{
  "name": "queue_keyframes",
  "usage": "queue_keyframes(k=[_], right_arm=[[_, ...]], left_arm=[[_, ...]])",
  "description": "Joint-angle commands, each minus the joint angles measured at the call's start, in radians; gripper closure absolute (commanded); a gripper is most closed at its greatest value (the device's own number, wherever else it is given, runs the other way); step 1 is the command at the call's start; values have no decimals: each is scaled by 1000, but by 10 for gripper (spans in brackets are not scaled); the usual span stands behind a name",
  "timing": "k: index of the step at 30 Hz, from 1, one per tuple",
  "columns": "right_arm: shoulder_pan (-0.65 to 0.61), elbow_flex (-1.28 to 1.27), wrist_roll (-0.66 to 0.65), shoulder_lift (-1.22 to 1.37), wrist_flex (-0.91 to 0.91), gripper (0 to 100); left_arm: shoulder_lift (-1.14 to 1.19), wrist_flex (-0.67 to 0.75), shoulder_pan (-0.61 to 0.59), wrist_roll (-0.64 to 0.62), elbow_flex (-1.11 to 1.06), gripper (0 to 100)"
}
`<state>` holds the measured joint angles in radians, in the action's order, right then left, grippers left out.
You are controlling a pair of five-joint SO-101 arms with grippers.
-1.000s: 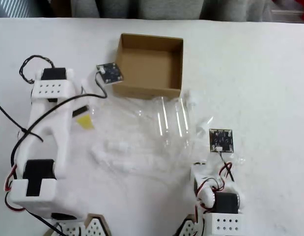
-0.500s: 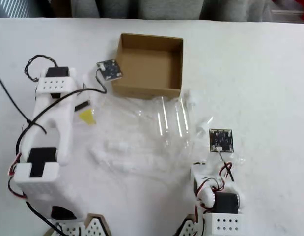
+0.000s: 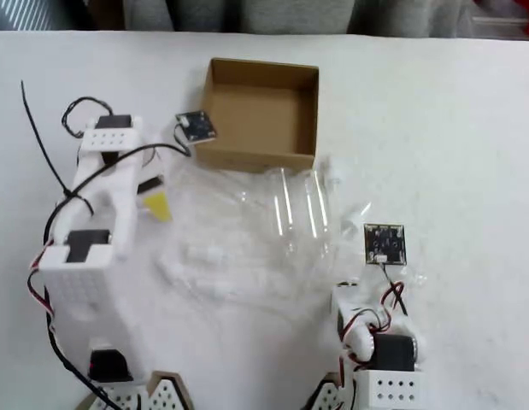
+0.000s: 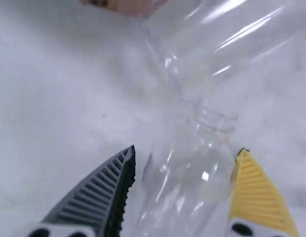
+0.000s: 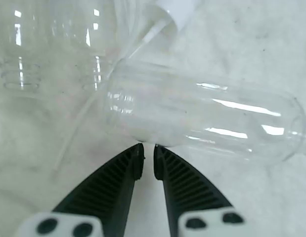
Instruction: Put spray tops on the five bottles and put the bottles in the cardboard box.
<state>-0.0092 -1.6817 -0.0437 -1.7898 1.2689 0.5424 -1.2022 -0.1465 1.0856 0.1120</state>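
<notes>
Several clear plastic bottles [image 3: 298, 212] lie in a loose pile on the white table, below the open cardboard box [image 3: 260, 111]. White spray tops [image 3: 204, 256] lie among them and to their right. My left gripper [image 4: 186, 149] is open, its grey and yellow fingers either side of one lying bottle [image 4: 192, 173], just behind its threaded neck. In the high view that gripper [image 3: 157, 195] sits at the pile's left edge. My right gripper [image 5: 148, 146] is shut, its black fingertips close to the side of another lying bottle [image 5: 202, 118]. A spray top [image 5: 172, 10] with its thin tube lies beyond it.
The right arm [image 3: 375, 342] stands at the table's front edge, its camera board [image 3: 384, 243] beside the pile. The left arm's white body [image 3: 85, 256] and black cables [image 3: 42, 145] take up the left side. Two more bottle necks [image 5: 19, 74] lie near the right gripper.
The left arm has swung right and stretched toward the bottle pile, bringing its gripper up to the pile's left edge. The right arm, box and bottles have not moved.
</notes>
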Motion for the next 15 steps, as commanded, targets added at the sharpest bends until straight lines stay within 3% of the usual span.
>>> queue_keyframes(k=[1, 4, 9, 15], right_arm=[[8, -8, -12, -10, -2, 974], [8, -8, -12, -10, -2, 974], [8, -8, -12, -10, -2, 974], [7, -8, -12, -10, -2, 974]], left_arm=[[8, 14, -12, -68, 64, 684], [16, 14, -18, -129, 66, 711], [15, 2, -27, -235, 86, 867], [21, -150, -36, -557, 169, 883]])
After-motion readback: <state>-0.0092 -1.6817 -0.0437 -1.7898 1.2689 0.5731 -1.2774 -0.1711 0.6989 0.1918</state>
